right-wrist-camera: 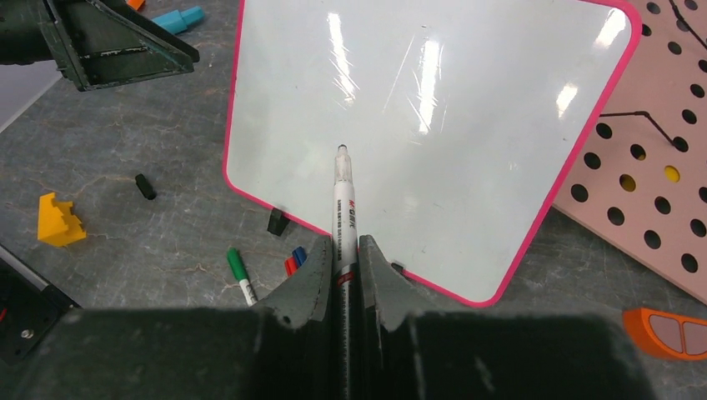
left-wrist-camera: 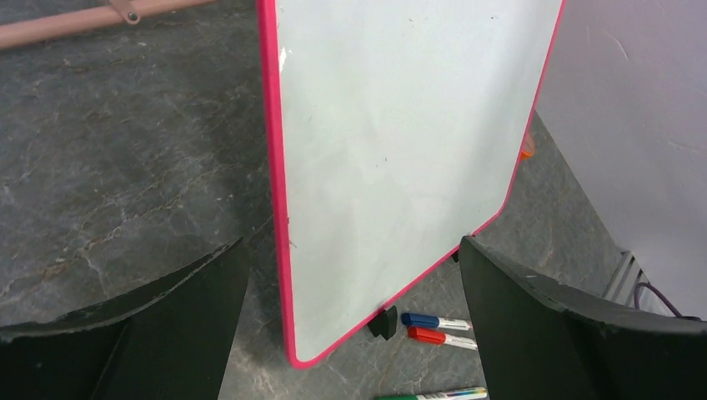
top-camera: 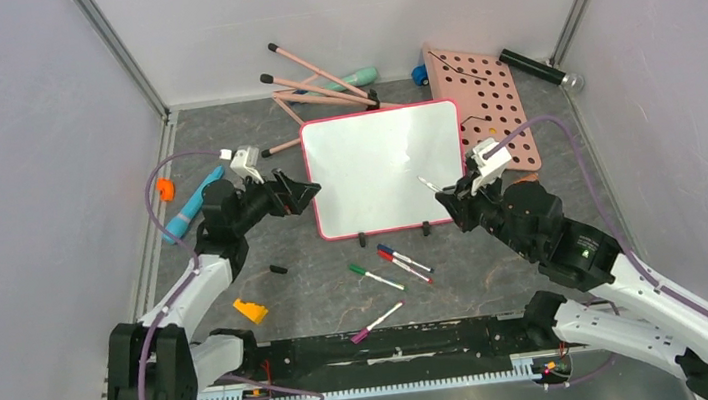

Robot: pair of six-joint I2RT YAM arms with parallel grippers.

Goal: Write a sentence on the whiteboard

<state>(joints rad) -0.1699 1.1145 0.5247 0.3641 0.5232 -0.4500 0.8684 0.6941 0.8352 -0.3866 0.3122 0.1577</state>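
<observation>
A: Where's the board?

B: Middle of the table, face up, with its two clips on the 6 o'clock edge. No writing shows on it. I can't tell whether it lies flat or is slightly propped.

A: How will it handle?

B: My guess is stiff and light, with a glossy, slippery face. Pen pressure could push it across the table, so it wants steadying. I'd take it by the pink rim at 9 o'clock, pinching the edge and not the face (the gloss would smear, and fingers there would cover writing room).

A: Is anything on that side?

B: The left gripper is at the board's 9 o'clock, with its jaws spread wide and nothing between them. The wrist view looks between the two fingers at the board's left edge. It sits just beside the rim, and I see no contact.

A: And the other one?

B: The right gripper is near the board's 4 o'clock corner, clamped tight on a marker. The barrel sticks out toward 12 in its own view, with a bare nib over the lower middle of the board. I can't say whether the nib touches.

A: What else is close by?

B: Spare markers lie on the table at the board's 6 o'clock, apart from both grippers.
</observation>
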